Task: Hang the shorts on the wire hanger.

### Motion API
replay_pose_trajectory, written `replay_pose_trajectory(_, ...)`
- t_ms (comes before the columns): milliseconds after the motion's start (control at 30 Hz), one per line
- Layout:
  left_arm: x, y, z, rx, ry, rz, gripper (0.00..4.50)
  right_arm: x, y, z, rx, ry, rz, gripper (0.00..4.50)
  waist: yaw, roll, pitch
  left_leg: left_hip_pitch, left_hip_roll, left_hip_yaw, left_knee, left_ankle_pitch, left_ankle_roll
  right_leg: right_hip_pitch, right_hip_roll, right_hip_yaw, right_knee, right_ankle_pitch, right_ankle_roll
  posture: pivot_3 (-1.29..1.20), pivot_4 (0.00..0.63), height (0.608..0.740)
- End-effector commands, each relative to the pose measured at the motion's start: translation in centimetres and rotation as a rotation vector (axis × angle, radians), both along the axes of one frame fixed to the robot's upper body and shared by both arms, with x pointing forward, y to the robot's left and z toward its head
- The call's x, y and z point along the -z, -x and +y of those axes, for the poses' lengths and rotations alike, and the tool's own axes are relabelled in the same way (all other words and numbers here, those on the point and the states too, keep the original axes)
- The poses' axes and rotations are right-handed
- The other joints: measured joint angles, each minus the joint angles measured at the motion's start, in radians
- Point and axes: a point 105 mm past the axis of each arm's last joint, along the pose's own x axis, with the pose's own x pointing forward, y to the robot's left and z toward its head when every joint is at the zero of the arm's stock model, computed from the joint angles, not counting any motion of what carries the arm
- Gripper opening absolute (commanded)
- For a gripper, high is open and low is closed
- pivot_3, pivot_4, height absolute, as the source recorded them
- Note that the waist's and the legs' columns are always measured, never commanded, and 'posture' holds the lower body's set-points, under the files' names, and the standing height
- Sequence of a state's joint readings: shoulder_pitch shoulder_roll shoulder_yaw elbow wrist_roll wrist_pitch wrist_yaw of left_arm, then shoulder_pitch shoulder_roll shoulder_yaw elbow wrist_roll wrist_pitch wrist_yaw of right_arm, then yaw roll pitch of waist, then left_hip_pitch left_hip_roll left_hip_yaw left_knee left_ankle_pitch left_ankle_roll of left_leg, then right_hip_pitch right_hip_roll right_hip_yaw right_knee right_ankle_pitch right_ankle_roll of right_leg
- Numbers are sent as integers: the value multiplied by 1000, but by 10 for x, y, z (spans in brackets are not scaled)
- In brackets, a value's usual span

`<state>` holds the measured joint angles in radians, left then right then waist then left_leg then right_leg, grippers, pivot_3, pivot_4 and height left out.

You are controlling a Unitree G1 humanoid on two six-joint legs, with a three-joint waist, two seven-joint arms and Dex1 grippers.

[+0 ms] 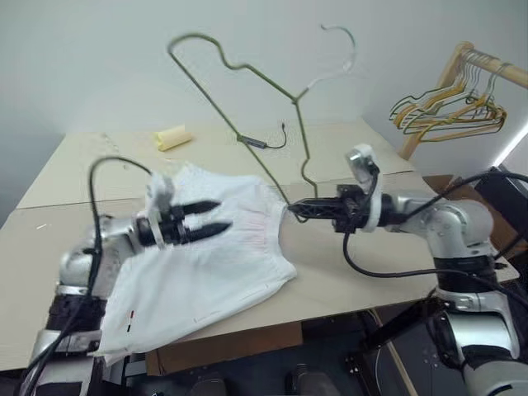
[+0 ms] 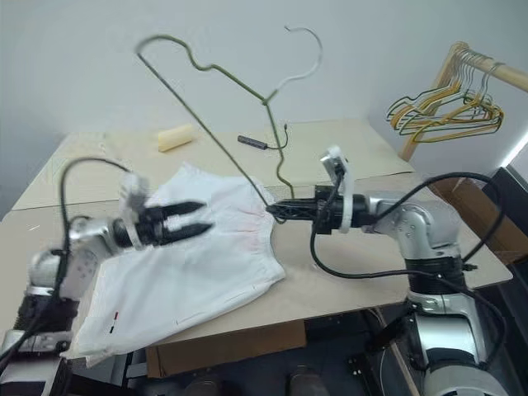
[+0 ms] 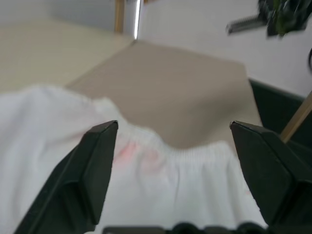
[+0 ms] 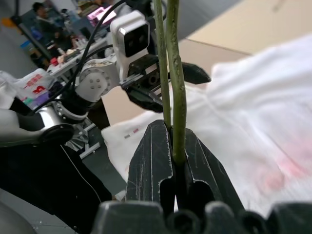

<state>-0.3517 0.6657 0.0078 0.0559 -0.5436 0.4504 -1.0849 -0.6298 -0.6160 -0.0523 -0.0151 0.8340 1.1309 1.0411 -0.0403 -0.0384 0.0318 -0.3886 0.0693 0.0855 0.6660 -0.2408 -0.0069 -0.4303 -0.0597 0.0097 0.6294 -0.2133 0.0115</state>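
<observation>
The shorts (image 1: 206,264) lie spread over the counter (image 1: 355,280) near its front edge, the left gripper (image 1: 216,220) above them with jaws released, while the right gripper (image 1: 290,211) clenches the raised wire hanger (image 1: 239,99).

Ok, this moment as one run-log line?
stage: hanger raised, shorts unhung | left gripper: open over the shorts | right gripper: shut on the wire hanger | shorts: flat on table

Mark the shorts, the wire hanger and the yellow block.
shorts (image 1: 223,264), left eye view, middle of the cloth.
wire hanger (image 1: 216,111), left eye view, long straight side.
yellow block (image 1: 172,137), left eye view, its middle.
</observation>
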Motion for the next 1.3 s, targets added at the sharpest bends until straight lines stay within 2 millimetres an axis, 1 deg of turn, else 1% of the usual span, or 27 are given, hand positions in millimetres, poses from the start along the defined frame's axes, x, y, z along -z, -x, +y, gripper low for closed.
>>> replay_pose_trajectory(33,-15,-2,4,3,-126,-137,4471,7,8,-27,69,-11,89,0,5,0,0,-1,0,0,0,0,0,-2,0,0,0,0,0,2,0,740)
replay_pose_trajectory(67,-12,-1,5,4,-160,-140,4471,12,11,-32,87,-5,121,0,8,0,0,-4,0,0,0,0,0,-4,0,0,0,0,0,0,0,740)
replay_pose_trajectory(100,-10,1,5,21,-193,-143,4471,21,13,-37,108,24,147,0,10,0,0,-4,0,0,0,0,0,-4,0,0,0,0,0,-3,0,740)
replay_pose_trajectory(133,-8,4,5,41,-215,-146,4471,27,16,-41,125,58,139,0,11,0,0,-4,0,1,0,0,0,-5,0,1,1,0,0,-7,0,740)
replay_pose_trajectory(167,-7,6,5,58,-239,-154,4471,34,20,-46,137,72,175,0,12,1,0,-3,0,1,0,0,0,-5,0,1,1,0,0,-14,0,740)
replay_pose_trajectory(233,-6,10,3,82,-261,-156,4471,50,25,-57,184,140,241,0,11,1,0,-3,0,1,0,0,0,-5,0,2,1,0,1,-24,0,740)
replay_pose_trajectory(300,-6,16,1,117,-265,-154,4471,66,28,-68,239,220,303,0,6,1,0,-3,0,2,0,0,0,-5,0,2,1,-3,5,-36,0,740)
replay_pose_trajectory(367,-7,19,0,136,-271,-159,4471,70,38,-77,211,176,407,0,1,1,0,-2,0,3,0,0,0,-5,0,3,1,-3,6,-38,0,740)
replay_pose_trajectory(467,-7,19,-1,136,-281,-166,4471,72,44,-88,206,67,645,0,-6,0,0,-1,0,3,0,0,0,-4,0,3,1,-3,6,-40,0,740)
replay_pose_trajectory(600,-5,19,-4,151,-286,-163,4471,85,46,-95,213,72,775,0,-8,0,0,1,0,2,0,0,1,-2,0,4,1,-3,6,-38,0,740)
replay_pose_trajectory(700,-3,20,-5,158,-294,-163,4471,91,46,-98,209,74,819,0,-7,1,0,1,0,2,0,0,1,-1,1,4,1,-3,6,-31,0,740)
replay_pose_trajectory(833,-2,21,-6,165,-305,-167,4471,100,44,-102,213,95,819,0,-3,0,0,1,0,2,0,0,1,-1,1,4,1,-3,7,-10,0,740)
replay_pose_trajectory(900,-3,21,-7,161,-300,-167,4471,107,39,-105,244,103,841,0,-3,1,0,1,-1,2,0,0,1,-2,1,4,1,-3,7,-10,0,740)
replay_pose_trajectory(1000,-4,23,-8,171,-297,-166,4471,114,39,-107,247,121,850,0,-2,0,0,1,-1,2,0,0,1,-2,1,4,1,-3,7,-4,0,740)
replay_pose_trajectory(1133,-1,25,-5,165,-309,-160,4471,116,37,-110,250,109,851,0,-2,1,0,1,-1,2,0,0,1,-1,1,4,1,-3,7,-3,0,740)
replay_pose_trajectory(1233,-2,25,-5,167,-306,-159,4471,114,38,-106,217,96,841,0,-3,1,0,1,-1,2,1,0,1,-1,1,4,2,-3,7,-1,0,740)
replay_pose_trajectory(1300,-2,25,-6,165,-305,-161,4471,109,38,-101,185,70,826,0,-2,1,0,1,-1,2,1,0,1,-1,1,4,2,-3,7,-1,0,740)
